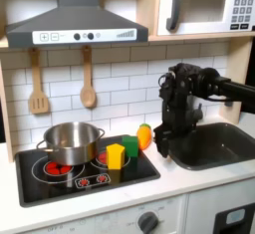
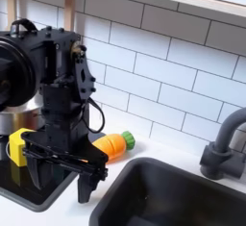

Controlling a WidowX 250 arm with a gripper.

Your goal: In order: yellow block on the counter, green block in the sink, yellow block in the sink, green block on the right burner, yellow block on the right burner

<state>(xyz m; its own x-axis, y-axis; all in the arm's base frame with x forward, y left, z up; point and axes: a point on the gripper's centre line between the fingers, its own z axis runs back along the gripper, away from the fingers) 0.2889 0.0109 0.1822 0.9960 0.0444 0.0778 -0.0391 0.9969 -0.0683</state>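
My gripper (image 2: pixel 60 175) hung spread and empty beside the sink (image 1: pixel 221 146). The yellow block (image 1: pixel 116 156) sat on the cooktop (image 1: pixel 40 186) – light, stiff, probably best pinched across flat sides.

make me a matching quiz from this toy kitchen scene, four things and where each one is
Things:
1. small bright-yellow toy cube
2. small green toy cube
3. shiny steel pot
4. orange-yellow rounded toy with a green tip

Places:
A. on the left burner of the black cooktop
B. lying on the pale countertop between cooktop and dark grey sink
C. on the cooktop's right burner, nearer the front edge
D. on the cooktop's right side, just behind the yellow cube

Pairs: 1-C, 2-D, 3-A, 4-B
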